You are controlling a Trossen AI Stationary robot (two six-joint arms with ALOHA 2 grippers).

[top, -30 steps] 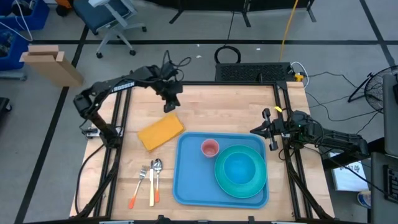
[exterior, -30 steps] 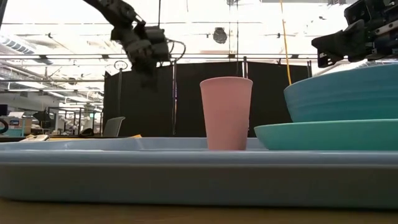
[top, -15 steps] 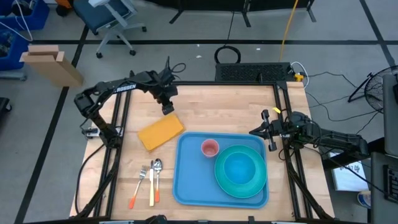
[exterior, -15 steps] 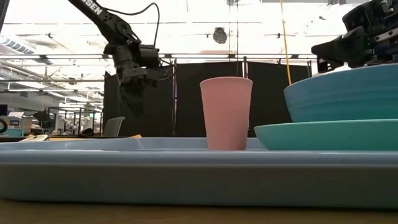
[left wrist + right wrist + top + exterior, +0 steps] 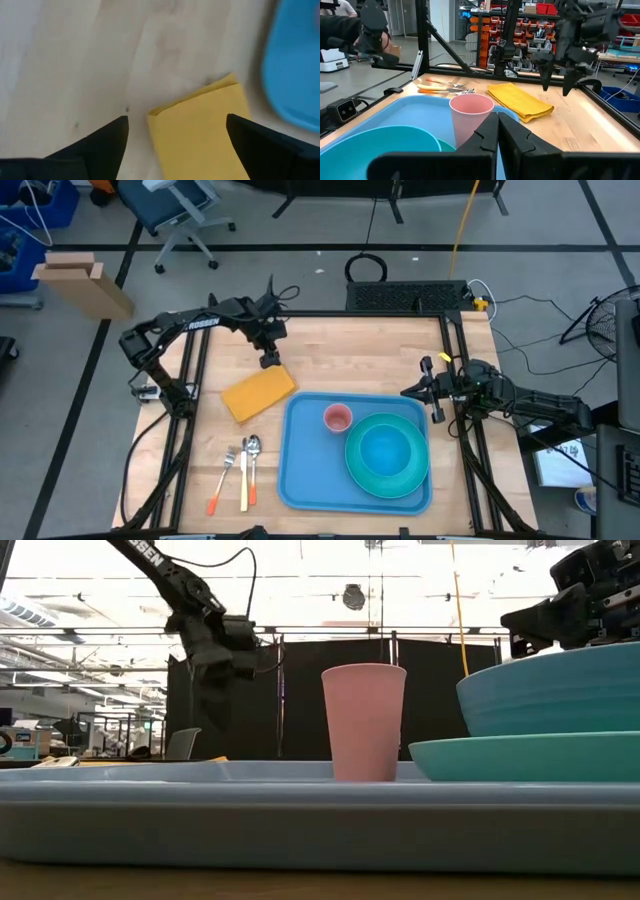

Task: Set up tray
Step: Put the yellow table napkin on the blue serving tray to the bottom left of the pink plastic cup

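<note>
The blue tray point(image 5: 305, 470) lies flat on the wooden bench point(image 5: 340, 350), in the lower middle-to-right part of the high view. On it stand a pink cup point(image 5: 338, 418), upright near the tray's upper middle, and a teal plate point(image 5: 408, 476) carrying a blue bowl point(image 5: 385, 448) toward the tray's right side. In the low view the cup point(image 5: 364, 720) sits just beside the plate point(image 5: 520, 756), with the bowl point(image 5: 560, 685) resting on top of that plate and the tray's pale rim point(image 5: 300, 810) running across the foreground.

To the left of the tray in the high view, a folded yellow cloth point(image 5: 258, 392) lies on the bench, close to the tray's upper left corner but apart from it. Below the cloth, a fork, a spoon and a knife point(image 5: 240, 472) lie side by side with orange and yellow handles.

The left end effector point(image 5: 269, 361) hangs over the bench just above the cloth's upper edge in the high view. Its wrist view shows its two dark fingers point(image 5: 100, 145) spread wide, with the corner of the cloth point(image 5: 200, 135) between them and nothing gripped.

The right end effector point(image 5: 410, 391) waits at the right edge of the bench, beside the tray's upper right corner; its fingers point(image 5: 492, 132) are pressed together, holding nothing
</note>
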